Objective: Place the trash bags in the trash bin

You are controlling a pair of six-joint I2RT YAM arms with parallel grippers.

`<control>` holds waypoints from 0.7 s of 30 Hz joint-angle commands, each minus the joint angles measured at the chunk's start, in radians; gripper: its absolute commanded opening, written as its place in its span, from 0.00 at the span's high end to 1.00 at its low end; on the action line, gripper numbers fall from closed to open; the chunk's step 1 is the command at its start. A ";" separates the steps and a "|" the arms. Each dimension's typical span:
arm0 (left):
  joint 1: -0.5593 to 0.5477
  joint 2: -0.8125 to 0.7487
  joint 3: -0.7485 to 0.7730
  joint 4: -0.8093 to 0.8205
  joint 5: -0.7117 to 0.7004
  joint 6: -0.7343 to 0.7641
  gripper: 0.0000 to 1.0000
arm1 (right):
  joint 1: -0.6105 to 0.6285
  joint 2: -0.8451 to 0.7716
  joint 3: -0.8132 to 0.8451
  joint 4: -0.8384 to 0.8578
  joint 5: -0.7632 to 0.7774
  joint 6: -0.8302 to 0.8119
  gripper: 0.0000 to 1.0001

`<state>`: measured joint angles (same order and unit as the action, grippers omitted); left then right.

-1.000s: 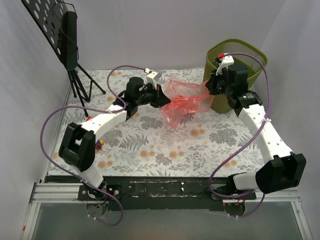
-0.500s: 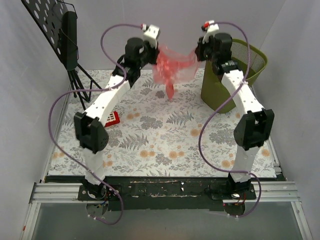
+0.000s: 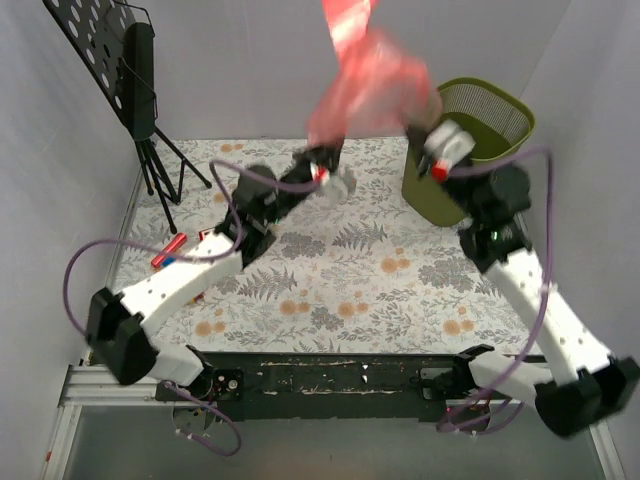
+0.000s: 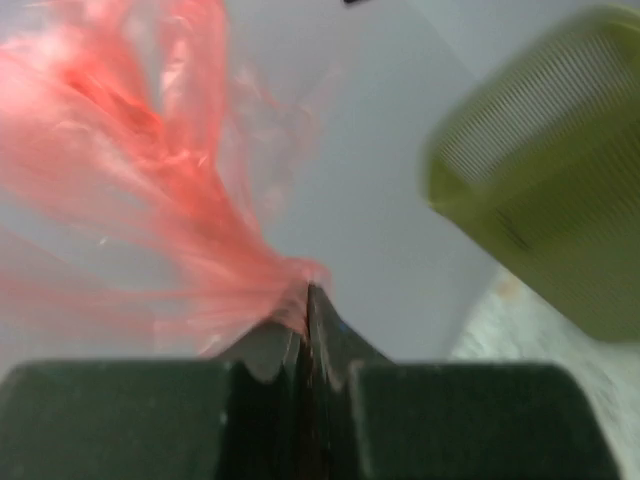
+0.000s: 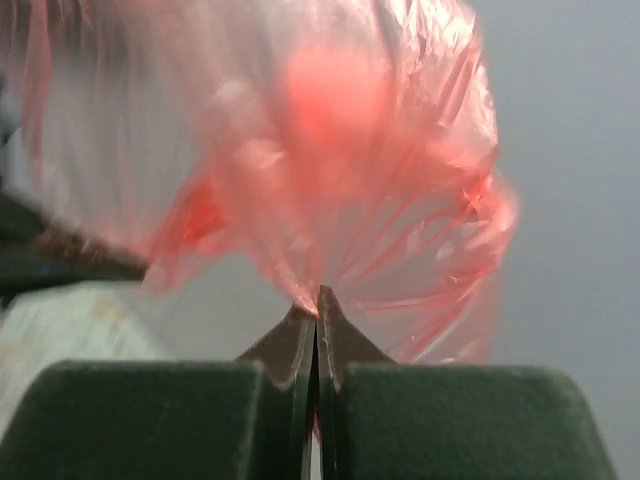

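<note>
The red translucent trash bag (image 3: 365,80) billows high in the air above the table, left of the trash bin, held between both grippers. My left gripper (image 3: 325,160) is shut on its lower left edge; in the left wrist view the gripper (image 4: 306,295) pinches gathered red film (image 4: 130,150). My right gripper (image 3: 420,135) is shut on its right edge; in the right wrist view the gripper (image 5: 318,300) grips the bag (image 5: 330,170). The olive-green mesh trash bin (image 3: 490,105) stands upright at the back right and also shows in the left wrist view (image 4: 550,170).
A black music stand (image 3: 120,60) stands at the back left. A short red stick-shaped block (image 3: 168,250) lies at the left of the floral tablecloth (image 3: 330,290), partly behind my left arm. White walls close in the sides and back.
Both arms have swung and lifted the bag upward. The bag has billowed from a low sagging bundle over the table to a tall sheet high in view.
</note>
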<state>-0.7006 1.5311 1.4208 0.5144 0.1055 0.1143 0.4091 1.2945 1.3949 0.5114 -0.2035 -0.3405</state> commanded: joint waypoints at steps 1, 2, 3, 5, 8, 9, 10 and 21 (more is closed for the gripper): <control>-0.080 -0.132 -0.648 -0.606 0.087 0.442 1.00 | 0.000 -0.220 -0.660 -0.590 -0.295 -0.506 0.99; -0.114 -0.196 -0.771 -0.608 0.085 0.440 1.00 | 0.000 -0.319 -0.763 -0.640 -0.294 -0.474 0.99; -0.143 -0.288 -0.830 -0.605 0.124 0.399 1.00 | 0.000 -0.412 -0.793 -0.690 -0.319 -0.457 0.99; -0.157 -0.444 -0.890 -0.599 0.198 0.290 1.00 | 0.010 -0.544 -0.806 -0.790 -0.355 -0.408 0.99; -0.158 -0.537 -0.892 -0.623 0.131 0.239 1.00 | 0.014 -0.638 -0.768 -0.869 -0.344 -0.326 0.99; -0.157 -0.542 -0.875 -0.648 0.105 0.231 1.00 | 0.014 -0.647 -0.743 -0.872 -0.338 -0.292 0.99; -0.155 -0.543 -0.853 -0.680 0.080 0.216 1.00 | 0.014 -0.643 -0.710 -0.870 -0.336 -0.255 0.99; 0.166 -0.139 -0.127 -0.785 -0.243 -0.471 1.00 | -0.167 -0.074 -0.107 -0.554 0.286 0.314 0.99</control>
<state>-0.7212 1.1839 1.0004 -0.1905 0.0399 -0.0479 0.3981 0.9874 1.0260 -0.1787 -0.2813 -0.2668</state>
